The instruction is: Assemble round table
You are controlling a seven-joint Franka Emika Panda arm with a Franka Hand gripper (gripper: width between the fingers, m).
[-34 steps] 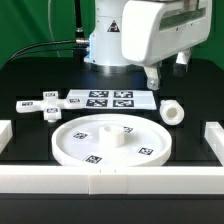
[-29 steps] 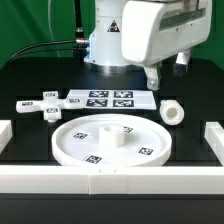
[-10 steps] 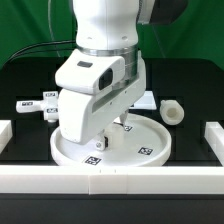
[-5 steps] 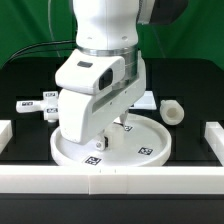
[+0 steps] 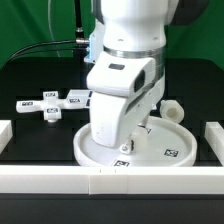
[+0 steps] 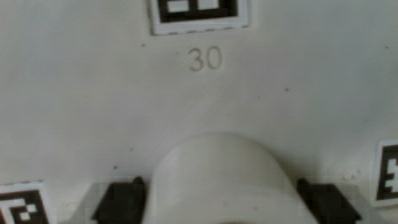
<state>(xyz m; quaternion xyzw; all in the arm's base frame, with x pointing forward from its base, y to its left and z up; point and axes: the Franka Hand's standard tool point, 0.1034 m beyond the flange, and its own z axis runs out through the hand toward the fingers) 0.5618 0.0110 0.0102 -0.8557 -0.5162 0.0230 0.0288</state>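
Round disc (image 5: 186,138) flat on the black table (image 5: 30,85), its centre stub (image 6: 222,165), we see, pinched between the gripper (image 6: 221,202)'s black fingers (image 6: 121,200), cylinder leg (image 5: 174,110) just beside the disc, cross-shaped foot (image 5: 45,103) well apart at the exterior view's left

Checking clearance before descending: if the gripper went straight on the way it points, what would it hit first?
The round disc: its central hub sits between the fingers of the gripper, so they would press the disc's floor, likely immediately; depth is unclear.
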